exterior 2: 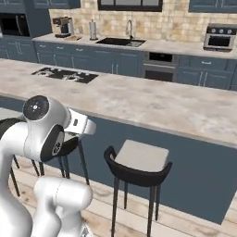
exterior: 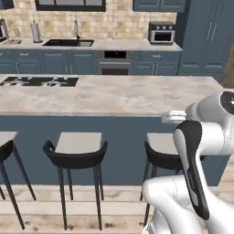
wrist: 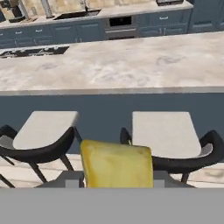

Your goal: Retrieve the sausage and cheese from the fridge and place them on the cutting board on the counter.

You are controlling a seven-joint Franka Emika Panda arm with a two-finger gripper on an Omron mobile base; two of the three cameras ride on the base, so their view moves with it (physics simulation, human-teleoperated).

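In the hand view, the cheese, a pale yellow lump, sits low in the middle. My gripper is shut on it, and the lump hides most of the fingers. The gripper is held in the air over the stools, facing the island counter. Far off on the back counter, a flat light-brown cutting board lies beside the coffee machine. The sausage and the fridge are out of view.
Black bar stools with pale seats line the island's near side. A cooktop is set into the island. The back wall holds a sink, an oven and a toaster oven.
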